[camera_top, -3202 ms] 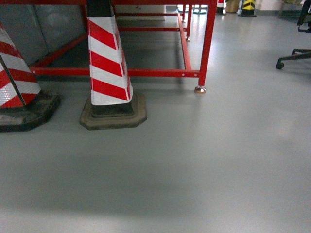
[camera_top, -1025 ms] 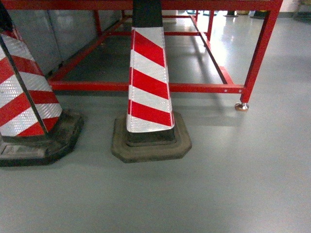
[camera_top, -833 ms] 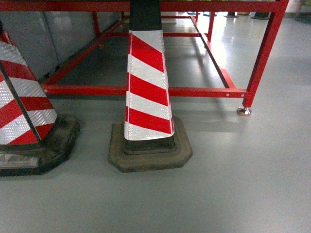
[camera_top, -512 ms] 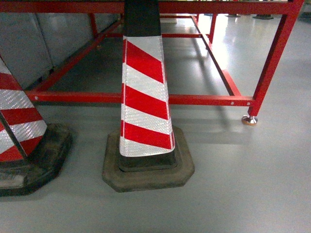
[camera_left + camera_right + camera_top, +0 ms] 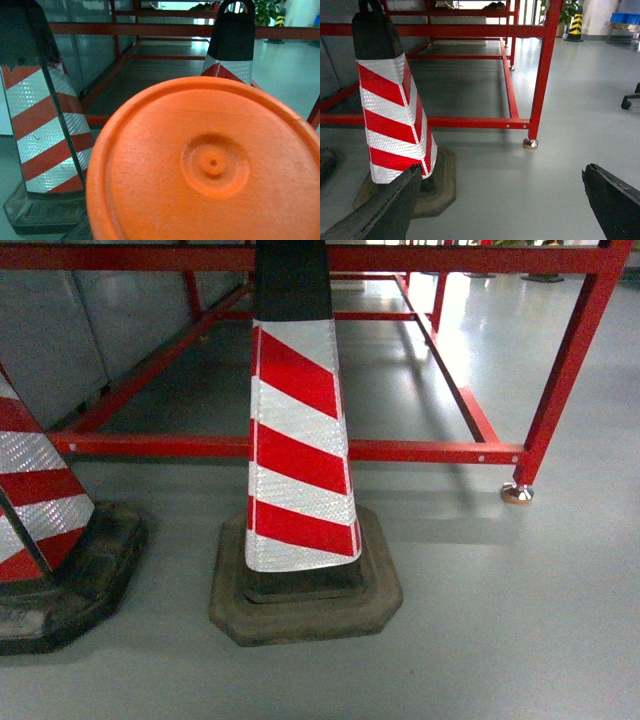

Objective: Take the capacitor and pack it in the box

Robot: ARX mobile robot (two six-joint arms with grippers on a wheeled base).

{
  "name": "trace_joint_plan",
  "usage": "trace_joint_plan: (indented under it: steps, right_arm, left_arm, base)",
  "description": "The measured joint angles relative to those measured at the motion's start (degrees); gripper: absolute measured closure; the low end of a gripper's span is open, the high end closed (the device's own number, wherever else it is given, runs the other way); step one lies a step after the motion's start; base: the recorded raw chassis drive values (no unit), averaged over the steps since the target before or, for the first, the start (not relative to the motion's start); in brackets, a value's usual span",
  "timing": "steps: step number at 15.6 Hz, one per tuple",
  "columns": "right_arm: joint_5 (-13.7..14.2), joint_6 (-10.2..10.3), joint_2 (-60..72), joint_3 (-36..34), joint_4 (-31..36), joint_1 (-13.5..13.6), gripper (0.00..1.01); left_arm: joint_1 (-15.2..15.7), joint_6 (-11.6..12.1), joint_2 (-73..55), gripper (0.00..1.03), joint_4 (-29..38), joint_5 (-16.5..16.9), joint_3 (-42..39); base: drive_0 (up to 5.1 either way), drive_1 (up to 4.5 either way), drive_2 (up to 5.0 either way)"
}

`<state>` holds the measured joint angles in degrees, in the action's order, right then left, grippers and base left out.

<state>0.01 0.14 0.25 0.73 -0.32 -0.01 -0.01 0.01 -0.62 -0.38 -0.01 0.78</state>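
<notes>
Jaws on the right gripper (image 5: 500, 210) stand spread wide apart with nothing between them, the two dark fingertips (image 5: 380, 210) framing bare grey floor (image 5: 520, 190). The left arm's jaws are clenched on something: an orange disc (image 5: 210, 165) fills that wrist view. That disc is the capacitor; no box shows anywhere. From the head view, a red-and-white striped cone (image 5: 297, 460) on a dark rubber base stands dead centre, a second cone (image 5: 40, 510) at 9 o'clock. Behind them, toward 12 o'clock, runs a red metal frame (image 5: 430, 451), its foot (image 5: 516, 494) at 3 o'clock.
</notes>
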Motion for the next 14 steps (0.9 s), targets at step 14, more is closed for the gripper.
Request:
trace_joint_plan:
  steps: [14]
  right_arm:
    - [-0.04,-0.04,-0.02,0.0,-0.07,0.0,0.03]
  left_arm:
    - [0.0,0.04,0.0,0.59,-0.02,-0.04,0.0]
  base:
    - [0.0,2.89,-2.9]
